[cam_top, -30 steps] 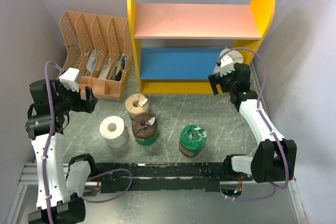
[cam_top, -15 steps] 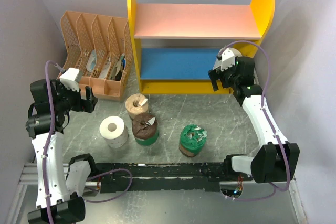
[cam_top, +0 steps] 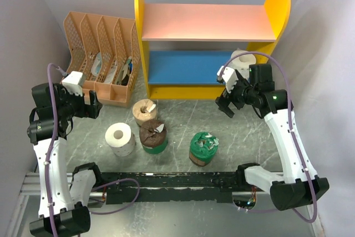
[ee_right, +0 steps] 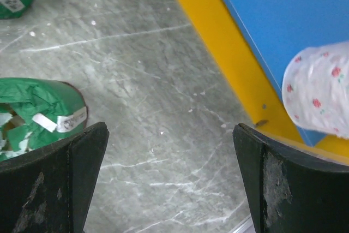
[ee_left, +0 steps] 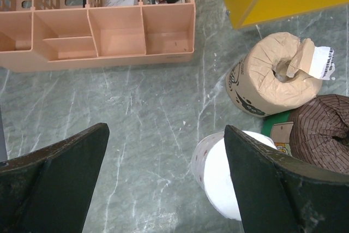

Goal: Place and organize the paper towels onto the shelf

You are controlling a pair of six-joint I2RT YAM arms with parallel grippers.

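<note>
now the right pincer (cam_top: 224, 104) has backed away from the shelf (cam_top: 141, 31) and hangs over the bare desk (cam_top: 183, 116) just in front of it, jaws wide and holding nothing. the printed white roll (cam_top: 242, 59) it was beside a second ago stands on the blue lower board (cam_top: 183, 66), at the end nearest the desk's right edge, clear of the fingers. i read that as one roll placed and four to go: the tan roll (cam_top: 145, 110), plain white roll (cam_top: 120, 137), brown-topped roll (cam_top: 153, 135) and green roll (cam_top: 203, 147) stand loosely together mid-desk, toward the near edge. the left pincer (cam_top: 95, 106), wide and empty too, has not moved; it waits near the left edge, just beside the plain white roll.
</note>
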